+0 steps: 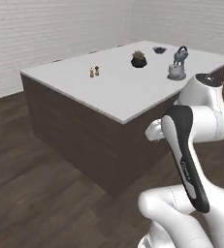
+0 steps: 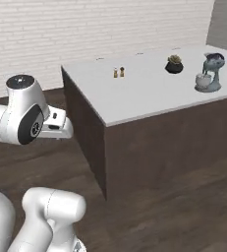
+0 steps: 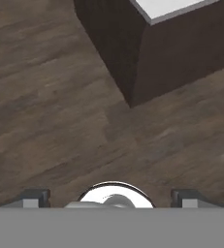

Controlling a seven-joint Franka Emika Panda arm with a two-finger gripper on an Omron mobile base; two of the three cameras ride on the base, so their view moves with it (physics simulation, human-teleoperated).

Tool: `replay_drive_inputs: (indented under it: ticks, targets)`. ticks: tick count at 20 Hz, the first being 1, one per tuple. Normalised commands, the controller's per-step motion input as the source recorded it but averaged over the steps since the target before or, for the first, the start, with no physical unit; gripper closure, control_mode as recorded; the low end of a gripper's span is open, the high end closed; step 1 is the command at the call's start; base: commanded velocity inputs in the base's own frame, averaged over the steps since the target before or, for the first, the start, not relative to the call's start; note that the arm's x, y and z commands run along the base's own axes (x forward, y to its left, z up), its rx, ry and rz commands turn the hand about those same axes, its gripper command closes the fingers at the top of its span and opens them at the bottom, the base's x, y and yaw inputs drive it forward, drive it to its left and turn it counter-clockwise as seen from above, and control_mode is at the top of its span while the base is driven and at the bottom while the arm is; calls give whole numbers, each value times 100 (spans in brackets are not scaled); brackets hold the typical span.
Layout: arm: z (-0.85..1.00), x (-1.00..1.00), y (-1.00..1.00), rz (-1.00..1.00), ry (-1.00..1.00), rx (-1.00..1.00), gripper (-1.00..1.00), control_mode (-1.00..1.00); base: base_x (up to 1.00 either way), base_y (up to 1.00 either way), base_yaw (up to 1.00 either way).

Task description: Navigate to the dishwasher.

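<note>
Your gripper [image 3: 108, 197] points down at the wood floor [image 3: 50, 116] beside the island [image 3: 181, 53] corner. Its fingertips [image 3: 33, 197] stand wide apart, holding nothing.

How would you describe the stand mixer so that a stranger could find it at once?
Start at the large kitchen island with its pale top and dark wood sides. On the far right part of that top stands the stand mixer, grey-blue with a light bowl. It is taller than the small dark potted plant beside it.
</note>
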Motion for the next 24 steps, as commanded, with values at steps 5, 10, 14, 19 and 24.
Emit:
replay_drive_inputs:
  ticks: [5,10,14,19,24]
  targets:
    - [0,0,0,0,0,0,-100,100,0,-56,-85]
    - [0,0,0,0,0,0,-100,100,14,-4,-89]
    - [0,0,0,0,0,0,-100,100,34,0,-83]
    - [0,0,0,0,0,0,-100,100,89,5,-64]
    - [0,0,0,0,0,0,-100,100,100,0,-49]
